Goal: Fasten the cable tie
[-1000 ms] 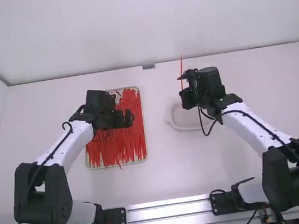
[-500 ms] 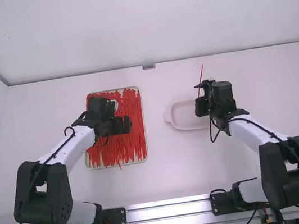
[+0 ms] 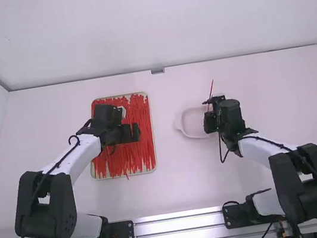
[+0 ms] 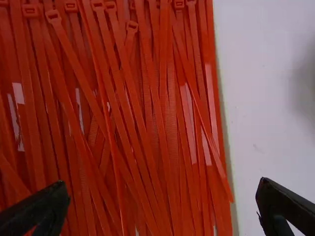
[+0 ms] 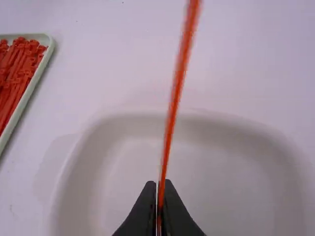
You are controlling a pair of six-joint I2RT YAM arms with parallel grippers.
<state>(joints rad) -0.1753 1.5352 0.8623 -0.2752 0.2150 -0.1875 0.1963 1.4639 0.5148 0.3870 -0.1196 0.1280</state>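
- tray (image 3: 154, 150) sits at the left, piled with loose red ties (image 4: 147, 123), near the dish but apart from it.
- left gripper (image 3: 123, 132) hovers over the ties, fingers spread wide, holding nothing.
- white dish (image 3: 187, 125) lies below the right gripper; its rim could snag a low strap.
- right gripper (image 5: 157, 209) pinches one tie (image 5: 174, 98) near its end; the rest sticks up over the dish.
- it looks light, thin, springy and slick, so it is probably best gripped near the free tip.

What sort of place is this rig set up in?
Probably a lab test cell: a white table enclosed by plain white walls, an aluminium rail at its front, a tray of red cable ties beside a white dish.
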